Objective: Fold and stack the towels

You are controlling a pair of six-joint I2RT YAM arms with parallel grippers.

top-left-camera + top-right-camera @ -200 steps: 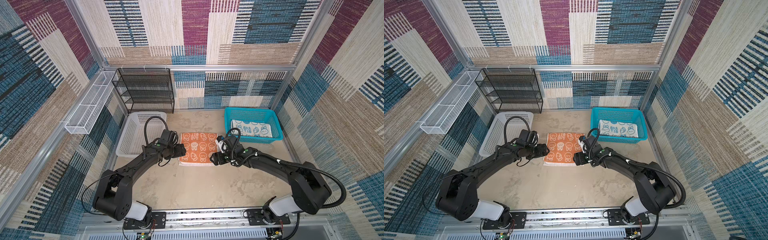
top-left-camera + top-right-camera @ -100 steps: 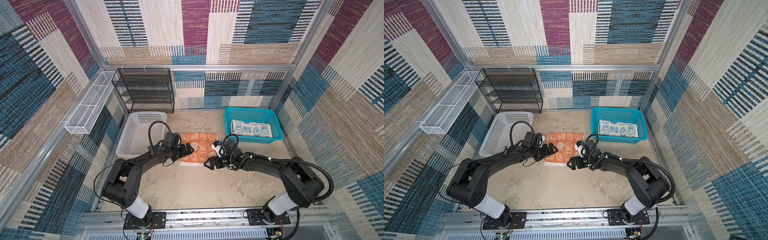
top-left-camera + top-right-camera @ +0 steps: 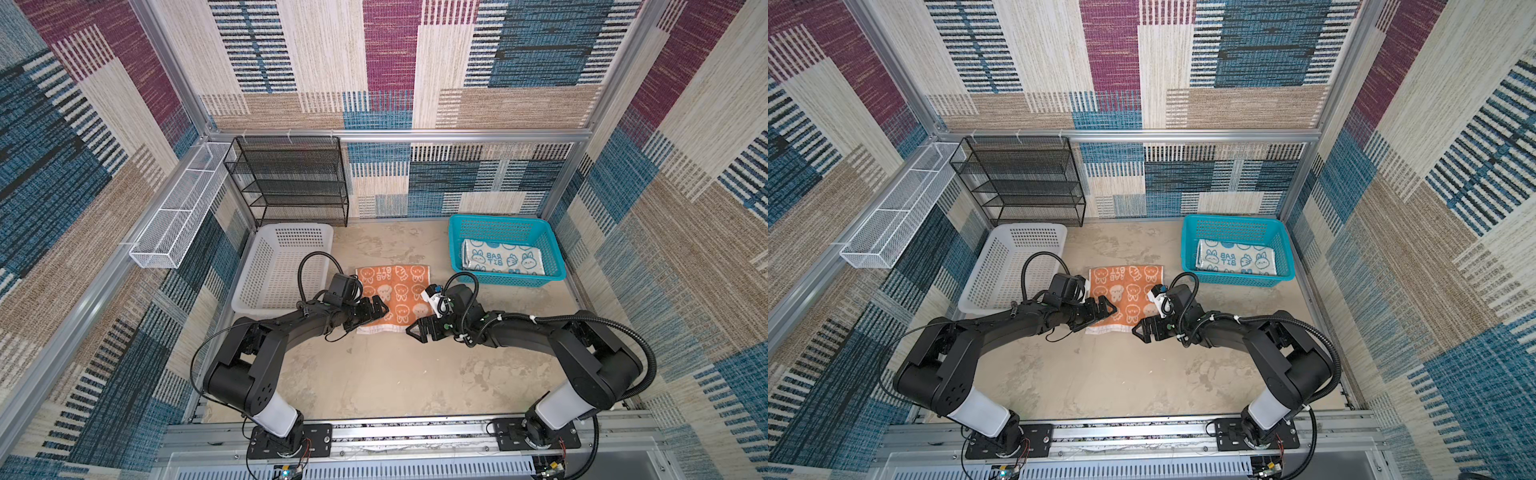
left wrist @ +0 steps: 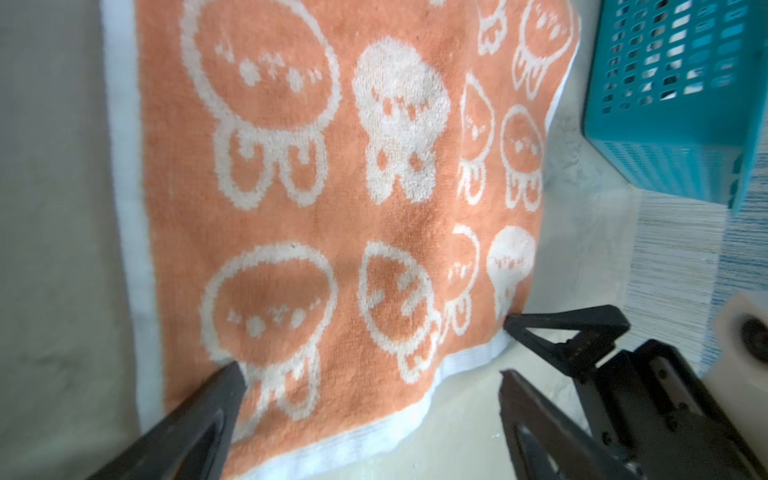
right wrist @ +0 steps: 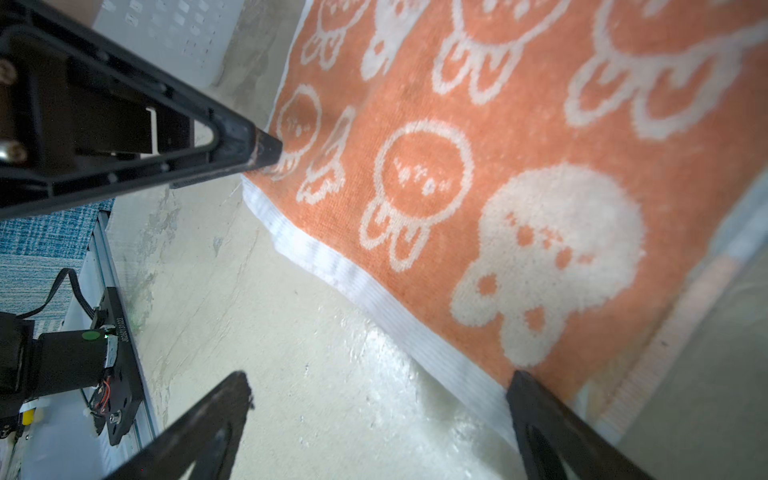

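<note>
Clearly the risk sits at the near hem of the orange towel (image 3: 394, 297), which lies flat at the middle of the table (image 3: 374, 374), between the white basket (image 3: 282, 266) along the left edge and the teal basket (image 3: 507, 283) at the far right corner. The rabbit towel (image 3: 500, 262) lies folded inside the teal basket; I cannot make out a third cloth.

Both arms are low at that hem with jaws spread wide and nothing held. The left gripper (image 4: 370, 374) has one finger over the towel's near left corner and the other past the hem. The right gripper (image 5: 374, 386) has one finger on the white hem by the near right corner and the other over bare table.

Several things could go wrong:
- Closing from this angle may push the hem along the table rather than pinch it, bunching the cloth.
- One corner could be caught and the other missed, so the lift comes up skewed and the fold lands crooked.
- A shallow bite on the hem alone may slip out partway through the fold.
- The two grippers are near each other along a short edge, so closing inward could knock their fingers together.
</note>
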